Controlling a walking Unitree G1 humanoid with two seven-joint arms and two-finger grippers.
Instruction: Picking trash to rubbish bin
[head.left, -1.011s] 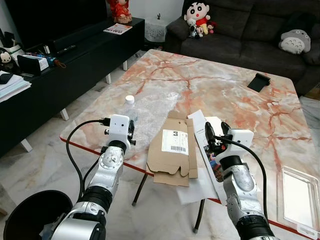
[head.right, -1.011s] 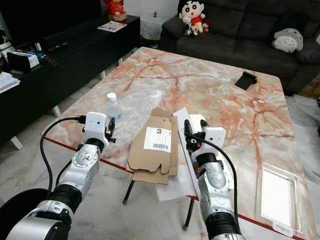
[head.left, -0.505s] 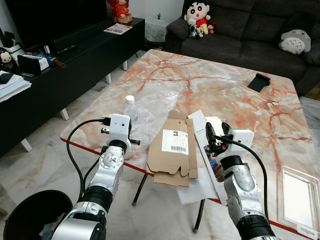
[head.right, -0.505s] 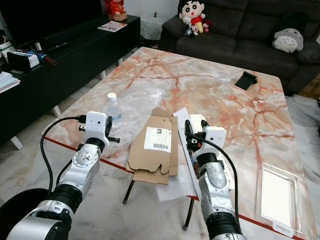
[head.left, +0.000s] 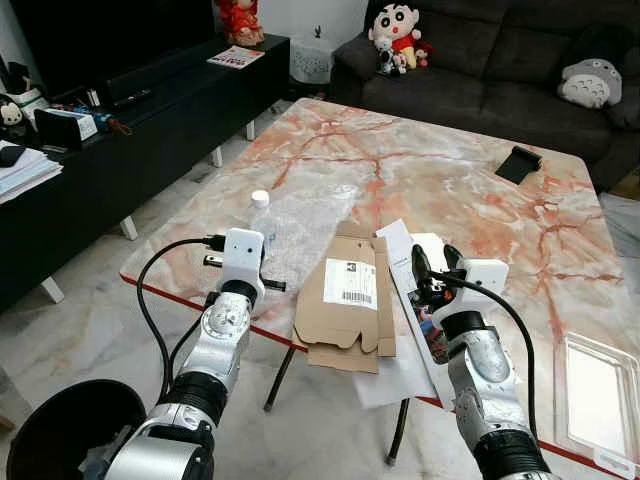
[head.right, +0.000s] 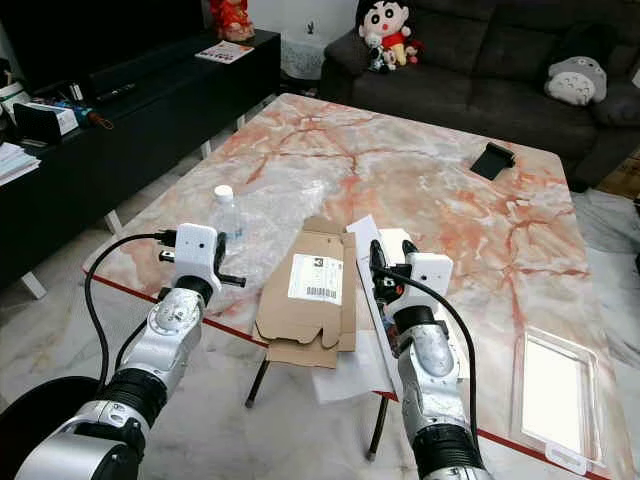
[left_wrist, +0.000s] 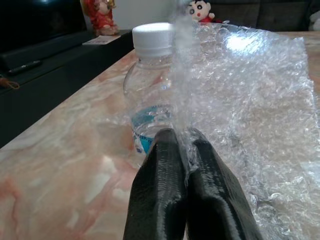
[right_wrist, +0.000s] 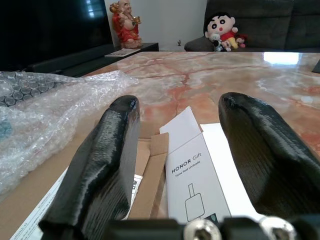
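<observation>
1. Filling the middle of the head views, your marble table (head.left: 470, 190) carries a flattened carton (head.left: 345, 300), a white box (right_wrist: 192, 187), paper, and bubble wrap (head.left: 305, 215) left of centre.
2. Your room shows a dark sofa (head.left: 500, 60) along the top, a black TV bench (head.left: 120, 130) at upper left, and the bin (head.left: 55, 435) in the lower-left corner.
3. Your left gripper (left_wrist: 182, 165) is pressed together, pinching the bubble wrap edge beside the bottle (left_wrist: 150, 95).
4. Your right gripper (right_wrist: 177, 150) hangs spread over the white box, touching nothing.
5. Your bin is cut off by the frame edge; the bottle is partly veiled by wrap.
6. A clear tray (head.left: 600, 385) sits at the table's lower right.
</observation>
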